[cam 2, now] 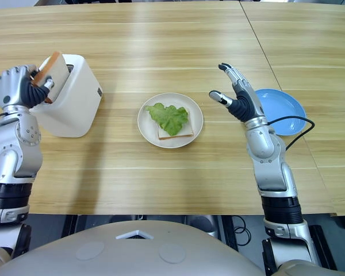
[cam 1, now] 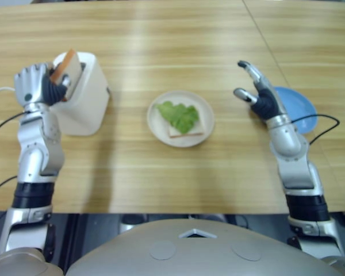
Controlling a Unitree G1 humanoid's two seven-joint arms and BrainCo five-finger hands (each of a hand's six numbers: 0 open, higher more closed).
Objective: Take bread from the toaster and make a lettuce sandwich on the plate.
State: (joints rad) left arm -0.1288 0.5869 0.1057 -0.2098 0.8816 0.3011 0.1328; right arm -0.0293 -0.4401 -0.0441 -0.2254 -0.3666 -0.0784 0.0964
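Left eye view: on the wooden table (cam 1: 161, 34) a white plate (cam 1: 153, 122) sits at the centre. On it lies a bottom slice (cam 1: 190, 132) of bread with a leaf of lettuce (cam 1: 178, 115) spread over it. At about 9 o'clock from the plate stands the white toaster (cam 1: 86, 100). A second slice of bread (cam 1: 66, 68) sticks up, tilted, from the toaster's top. The left hand (cam 1: 33, 85) is at the toaster's 9 o'clock side, and its fingers are closing around this slice. Whether the slice's lower edge is clear of the slot cannot be told. At about 3 o'clock from the plate the right hand (cam 1: 263, 98) is raised above the table with its fingers spread, grasping nothing. Just beyond it, also toward 3 o'clock, lies a blue plate (cam 1: 302, 106).

Right eye view: the layout is the same. The toaster is at 9 o'clock from the white plate and the blue plate is at 3 o'clock. The lettuce covers most of the bottom slice, leaving its 5 o'clock corner bare. The released right hand is between the two plates, apart from the white one. A black cable (cam 2: 293, 119) loops over the blue plate's 6 o'clock rim. The left hand is closing on the tilted slice at the toaster's top.
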